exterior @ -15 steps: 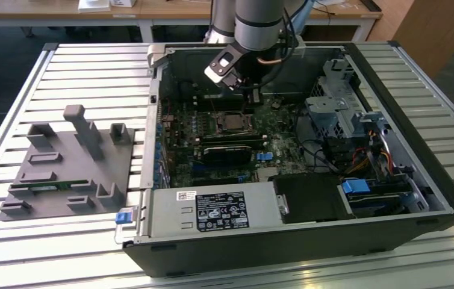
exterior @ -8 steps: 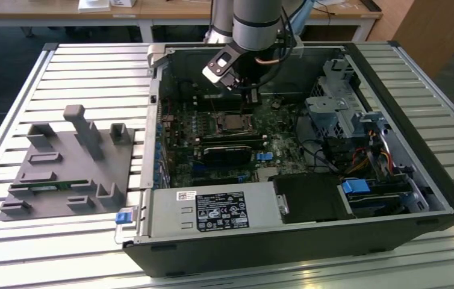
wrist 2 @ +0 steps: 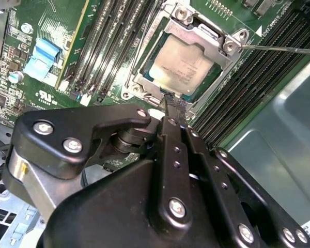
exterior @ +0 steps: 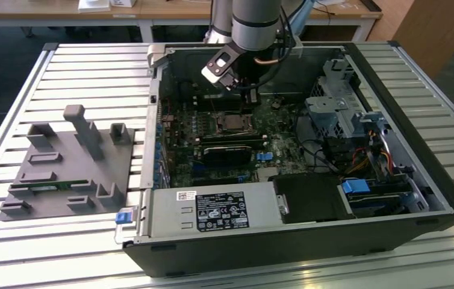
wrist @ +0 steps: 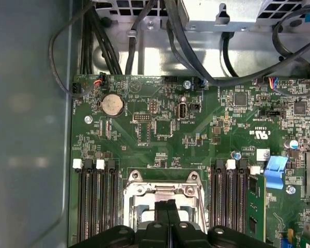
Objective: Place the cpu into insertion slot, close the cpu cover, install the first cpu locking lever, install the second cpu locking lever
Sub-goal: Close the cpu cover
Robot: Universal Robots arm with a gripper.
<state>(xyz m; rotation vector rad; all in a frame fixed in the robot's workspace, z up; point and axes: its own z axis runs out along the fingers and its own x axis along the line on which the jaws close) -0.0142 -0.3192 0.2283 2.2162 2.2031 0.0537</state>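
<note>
The cpu [wrist 2: 182,64] lies with its dull silver top up in the insertion slot [exterior: 231,123] on the green motherboard. The silver cpu cover [wrist 2: 209,32] lies flat around it; the cpu cover [wrist: 163,187] also sits between the memory slots in the first wrist view. A thin metal lever [wrist 2: 281,49] runs from the socket's corner out over the memory slots. My gripper [wrist 2: 173,101] is shut, its black fingers pressed together, with the tips at the socket's edge beside the cpu. In the exterior view the gripper [exterior: 248,96] reaches into the open computer case just behind the socket.
Long black memory slots [wrist 2: 119,36] flank the socket on both sides. A blue connector [wrist: 275,170] and bundles of black cables [wrist: 144,31] are nearby. A grey fixture block [exterior: 70,162] stands on the slatted table at the exterior view's left. The power supply [exterior: 211,211] fills the left part of the case's front.
</note>
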